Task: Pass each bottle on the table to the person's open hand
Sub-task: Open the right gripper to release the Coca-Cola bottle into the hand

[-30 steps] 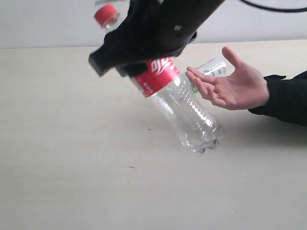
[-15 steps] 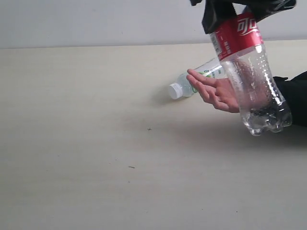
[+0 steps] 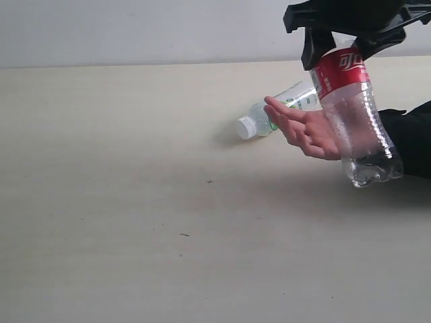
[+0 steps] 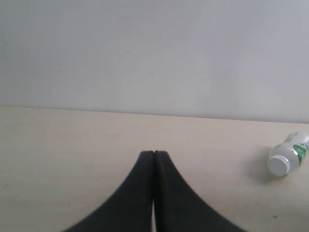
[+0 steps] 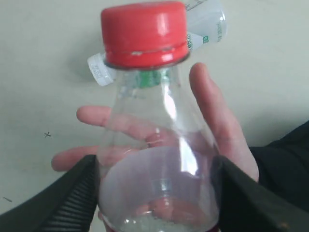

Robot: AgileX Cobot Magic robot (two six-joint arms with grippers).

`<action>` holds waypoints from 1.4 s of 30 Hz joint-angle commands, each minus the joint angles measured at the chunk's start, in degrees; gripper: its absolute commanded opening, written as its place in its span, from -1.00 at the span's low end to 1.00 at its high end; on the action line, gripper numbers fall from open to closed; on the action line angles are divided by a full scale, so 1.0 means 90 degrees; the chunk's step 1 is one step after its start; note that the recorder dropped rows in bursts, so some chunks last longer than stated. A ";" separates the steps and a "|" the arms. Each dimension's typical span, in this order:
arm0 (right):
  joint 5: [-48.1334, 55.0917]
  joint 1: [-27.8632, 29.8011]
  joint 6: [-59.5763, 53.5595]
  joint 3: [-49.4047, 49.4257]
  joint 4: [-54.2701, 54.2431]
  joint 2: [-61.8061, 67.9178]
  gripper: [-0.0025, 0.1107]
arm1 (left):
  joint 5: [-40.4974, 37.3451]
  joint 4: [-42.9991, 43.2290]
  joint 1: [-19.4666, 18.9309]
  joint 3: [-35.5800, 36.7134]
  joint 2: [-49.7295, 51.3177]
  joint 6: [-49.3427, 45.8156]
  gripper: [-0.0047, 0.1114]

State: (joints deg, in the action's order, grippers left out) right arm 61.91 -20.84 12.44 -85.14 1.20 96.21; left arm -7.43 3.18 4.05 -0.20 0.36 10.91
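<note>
Right gripper [image 3: 342, 54] clamped at the red label of the clear red-capped bottle [image 3: 357, 134] — bottle hangs base-down below the claw, slightly tilted, over the person's open hand [image 3: 306, 131]. Left gripper [image 4: 153, 162] pinched closed, empty; green-label bottle [image 3: 279, 111] lies sideways on the table [image 3: 135, 202] behind the hand.

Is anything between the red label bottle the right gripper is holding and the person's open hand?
Nothing visible. The right gripper holds the red-label bottle right at the open hand. The green-label bottle lies on the table beyond the fingers, out of the way.
</note>
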 commanded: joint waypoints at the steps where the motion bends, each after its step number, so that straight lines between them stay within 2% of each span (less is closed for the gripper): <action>1: 0.0236 0.0034 -0.0086 -0.0629 -0.0025 0.0558 -0.96 | 0.0005 -0.0050 -0.0007 0.0022 -0.0041 -0.0008 -0.92; 11: 0.0641 0.0034 -0.0196 -0.1359 -0.0090 0.1503 -0.96 | 0.0005 -0.0050 -0.0007 0.0022 -0.0041 -0.0008 -0.92; 26: 0.0549 0.0073 -0.0196 -0.1396 0.0287 0.1944 -0.94 | 0.0005 -0.0050 -0.0007 0.0022 -0.0041 -0.0008 -0.92; 28: 0.0427 0.0073 -0.0196 -0.1396 0.0287 0.1944 -0.78 | 0.0005 -0.0050 -0.0007 0.0022 -0.0041 -0.0008 -0.92; 29: 0.0411 0.0073 -0.0196 -0.1396 0.0287 0.1944 -0.61 | 0.0005 -0.0050 -0.0007 0.0022 -0.0041 -0.0008 -0.92; 35: 0.0385 0.0073 -0.0196 -0.1396 0.0287 0.1944 0.10 | 0.0005 -0.0050 -0.0007 0.0022 -0.0041 -0.0008 -0.92; 36: 0.0359 0.0073 -0.0196 -0.1396 0.0287 0.1944 0.28 | 0.0005 -0.0050 -0.0007 0.0022 -0.0041 -0.0008 -0.92; 38: 0.0323 0.0073 -0.0196 -0.1396 0.0287 0.1944 0.39 | 0.0005 -0.0050 -0.0007 0.0022 -0.0041 -0.0008 -0.92; 42: 0.0223 0.0073 -0.0196 -0.1396 0.0338 0.1944 0.39 | 0.0005 -0.0050 -0.0007 0.0022 -0.0041 -0.0008 -0.92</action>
State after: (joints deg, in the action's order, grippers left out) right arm 65.19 -20.72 11.15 -97.36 2.60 113.69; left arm -7.43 3.18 4.05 -0.20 0.36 10.91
